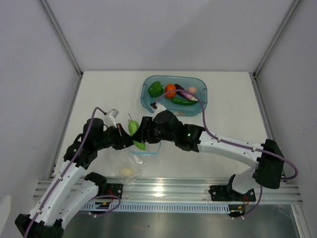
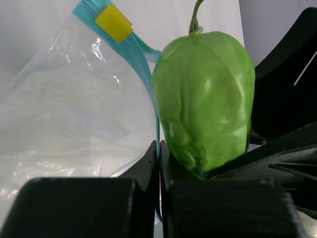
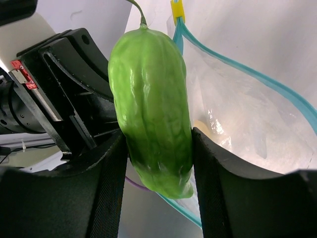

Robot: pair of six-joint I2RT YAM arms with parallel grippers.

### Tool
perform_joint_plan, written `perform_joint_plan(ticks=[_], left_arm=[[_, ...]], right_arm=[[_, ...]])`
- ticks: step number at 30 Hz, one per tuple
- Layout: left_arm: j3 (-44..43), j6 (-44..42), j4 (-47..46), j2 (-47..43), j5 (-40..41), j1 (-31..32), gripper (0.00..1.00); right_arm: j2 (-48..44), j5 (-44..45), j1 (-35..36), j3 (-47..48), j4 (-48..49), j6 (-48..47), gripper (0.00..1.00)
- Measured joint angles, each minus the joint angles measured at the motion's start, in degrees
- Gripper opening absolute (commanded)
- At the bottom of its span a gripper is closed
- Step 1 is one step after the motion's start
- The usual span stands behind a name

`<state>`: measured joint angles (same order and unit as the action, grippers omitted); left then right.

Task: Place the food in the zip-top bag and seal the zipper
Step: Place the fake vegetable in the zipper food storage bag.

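While the left claw (image 2: 159, 168) is pinched shut on the zipper (image 2: 143, 64), holding the bag (image 1: 124, 166) mouth raised at near left, the right claw (image 3: 158, 148) is closed around the lower half of the light green vegetable (image 3: 148, 99), stem up, right at that mouth. Judged reason: one arm keeps the opening up so the other can drop food in. Vegetable not yet inside; it stands just beside the teal strip. Only the top view shows the rest of the food in the tub (image 1: 144, 96), far centre: pepper (image 1: 155, 89), orange one (image 1: 170, 90), eggplant (image 1: 185, 94), dark green one (image 1: 184, 101), egg (image 1: 192, 90). The right wrist view shows a pale item (image 3: 203, 126) through the plastic, inside the bag. The left wrist view shows the strip clamped between the fingers and the yellow slider (image 2: 114, 23) at its far end.
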<state>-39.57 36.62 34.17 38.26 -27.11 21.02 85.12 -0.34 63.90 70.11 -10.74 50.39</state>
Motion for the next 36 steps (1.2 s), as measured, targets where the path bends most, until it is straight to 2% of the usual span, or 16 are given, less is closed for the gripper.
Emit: perform_joint_plan(ticks=[15,19,22,25,26,28,29,36], left_arm=[[-0.52,-0.04,3.85,-2.34,1.01,-0.04,0.01],[-0.96,-0.09,4.55,-2.95,1.49,-0.04,0.01],[-1.16,-0.13,5.27,-3.34,1.92,-0.04,0.01],[-1.57,-0.07,5.62,-3.91,1.88,-0.04,0.01],[-1.9,-0.04,5.55,-4.24,1.77,-0.04,0.01],[-2.84,-0.04,5.33,-4.81,1.42,-0.04,0.0],[-3.3,-0.04,5.31,-5.05,1.38,-0.04,0.0],[-4.59,-0.02,4.85,-5.75,1.22,-0.04,0.0]], right_arm=[[-1.33,5.68,3.67,-3.37,0.66,-1.01,0.05],[-1.53,5.97,3.96,-3.96,0.59,-1.09,0.07],[-1.57,6.03,4.02,-4.66,0.42,-1.09,0.13],[-1.57,6.16,4.22,-5.51,-0.76,-1.18,0.3],[-1.55,6.1,4.35,-5.81,-1.25,-1.25,0.46],[-1.55,6.08,4.74,-6.27,-2.16,-1.66,0.61],[-1.55,6.08,4.96,-6.34,-2.62,-2.01,0.73],[-1.84,7.76,5.44,-5.99,-6.01,-6.1,0.96]])
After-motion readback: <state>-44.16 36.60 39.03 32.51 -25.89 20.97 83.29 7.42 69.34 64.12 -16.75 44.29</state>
